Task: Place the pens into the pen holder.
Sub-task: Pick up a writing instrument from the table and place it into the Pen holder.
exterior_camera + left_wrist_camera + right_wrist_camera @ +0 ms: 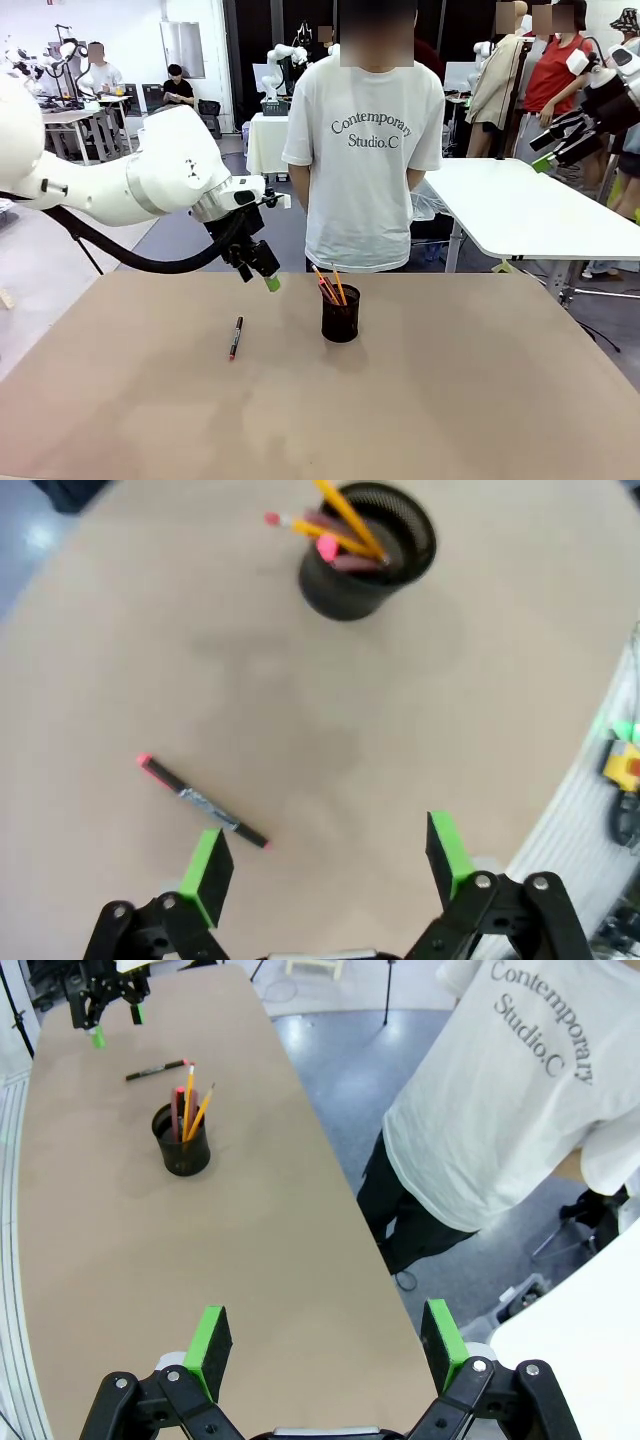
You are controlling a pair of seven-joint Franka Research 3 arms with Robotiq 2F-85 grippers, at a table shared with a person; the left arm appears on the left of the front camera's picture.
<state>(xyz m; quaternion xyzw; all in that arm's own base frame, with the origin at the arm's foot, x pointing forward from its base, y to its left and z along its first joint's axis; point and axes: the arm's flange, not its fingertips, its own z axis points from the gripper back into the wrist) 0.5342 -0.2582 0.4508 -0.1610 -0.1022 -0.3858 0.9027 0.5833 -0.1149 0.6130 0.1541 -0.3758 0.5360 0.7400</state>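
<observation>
One dark pen [236, 338] with red ends lies flat on the brown table, left of the black mesh pen holder [340, 314]. The holder stands upright near the table's far middle, with yellow-orange pencils and red-ended pens [330, 286] sticking out of it. My left gripper [260, 277] hangs open above the table, apart from the lying pen. In the left wrist view the pen [200, 802] lies just past the left green pad [208, 874], and the holder [368, 550] stands farther off. My right gripper [325, 1345] is open and holds nothing, raised off the table's right end.
A person in a white T-shirt [372, 150] stands at the far edge right behind the holder, hands behind the back. A white table [520, 205] stands at the back right. The brown table [430, 400] is bare in front and to the right.
</observation>
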